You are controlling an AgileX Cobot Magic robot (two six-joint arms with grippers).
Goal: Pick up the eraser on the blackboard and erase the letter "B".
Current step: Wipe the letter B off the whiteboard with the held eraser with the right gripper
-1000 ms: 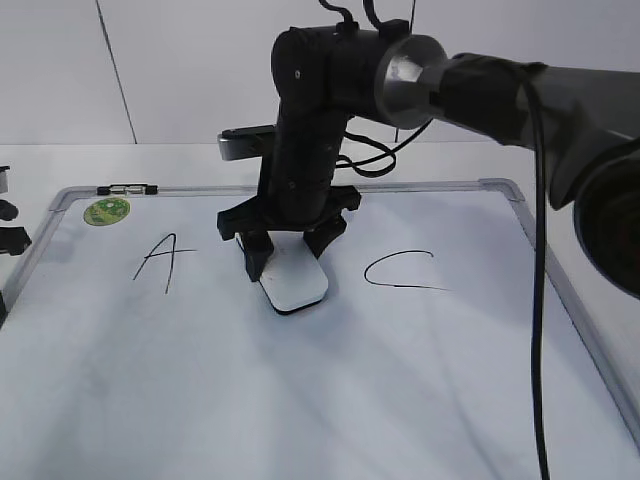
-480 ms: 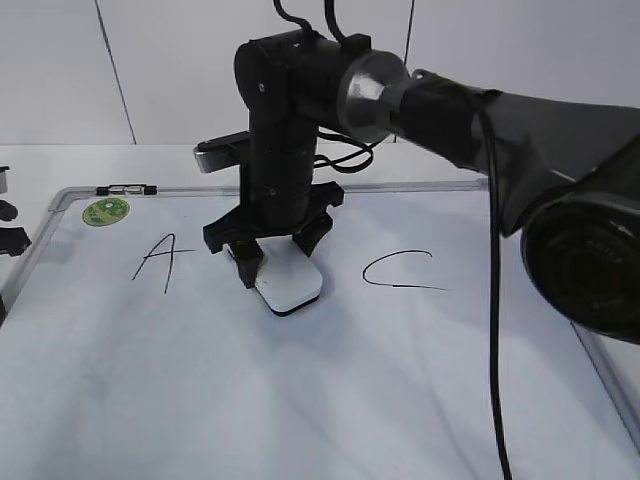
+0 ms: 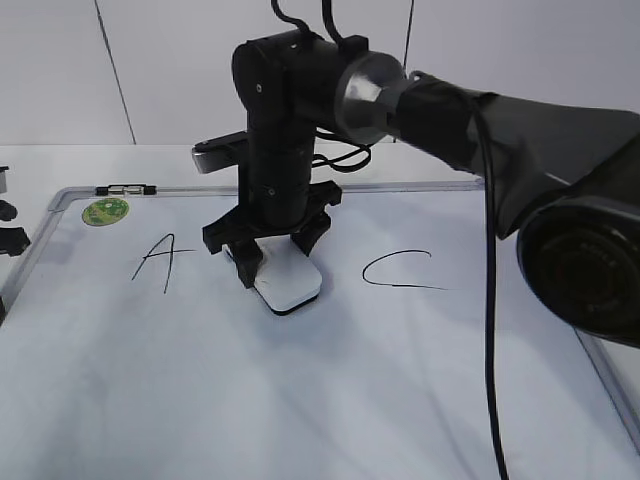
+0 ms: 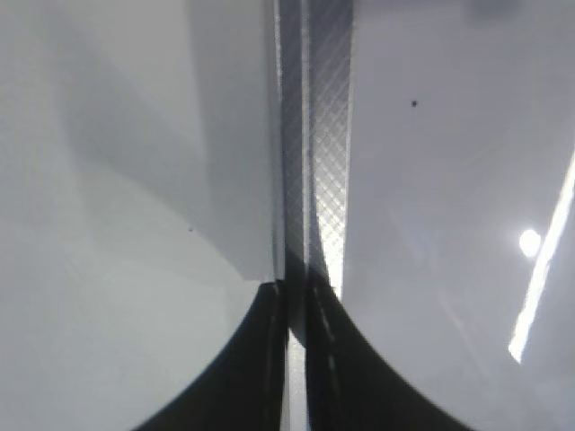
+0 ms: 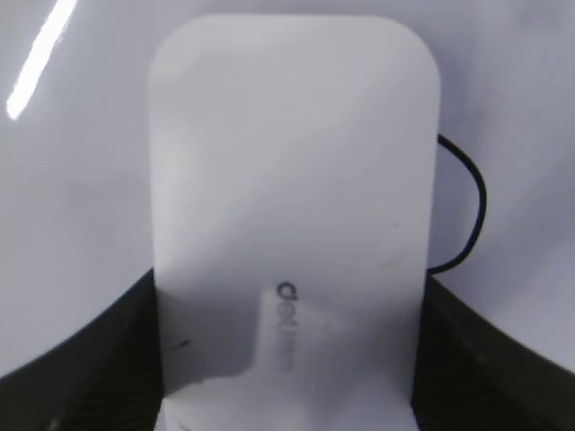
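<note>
White wall backs the blackboard (image 3: 420, 400), which fills the desk. At mid-board, nearer the far edge, the eraser (image 3: 290, 281) lies flat over the letter "B" (image 5: 469, 202); one stroke peeks out. Right gripper (image 3: 275, 262) clamps its long sides. Light, rigid, probably slick plastic, so side-holding suits. Left gripper's (image 4: 296, 359) fingers are pressed together, empty.

Black handwritten "A" (image 3: 160, 262) left, black "C" (image 3: 400, 271) right, round green sticker (image 3: 106, 211) top-left.
</note>
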